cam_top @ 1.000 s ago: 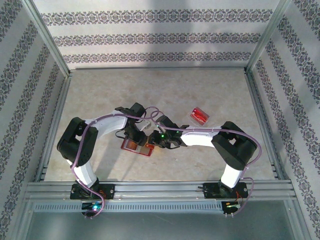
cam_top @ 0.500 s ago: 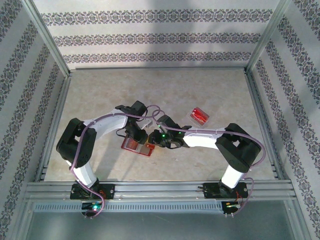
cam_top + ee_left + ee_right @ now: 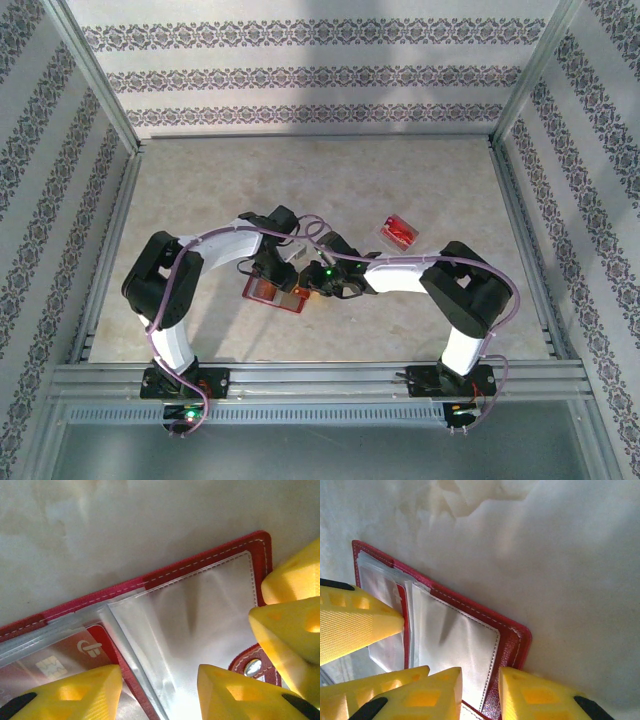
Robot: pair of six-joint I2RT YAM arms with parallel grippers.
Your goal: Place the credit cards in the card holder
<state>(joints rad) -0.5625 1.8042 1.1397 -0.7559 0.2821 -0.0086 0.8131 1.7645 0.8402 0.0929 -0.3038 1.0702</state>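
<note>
On surface [image 3: 330, 180], card holder [image 3: 270, 292] lying open, directly under both tools. You're holding left tool [image 3: 159, 672] half-open over sleeves [image 3: 200, 605]. Right tool [image 3: 481, 672] sitting narrow astride holder's edge, possibly pinching, can't tell. Credit card [image 3: 75, 657] lying sleeved beside left tool.

A pale, marbled tabletop [image 3: 330, 180] lies under even, soft light with faint glare. Papered walls [image 3: 320, 75] with grey floral bands rise at 9, 12 and 3 o'clock. Aluminium rails [image 3: 320, 375] run across at 6 o'clock.
</note>
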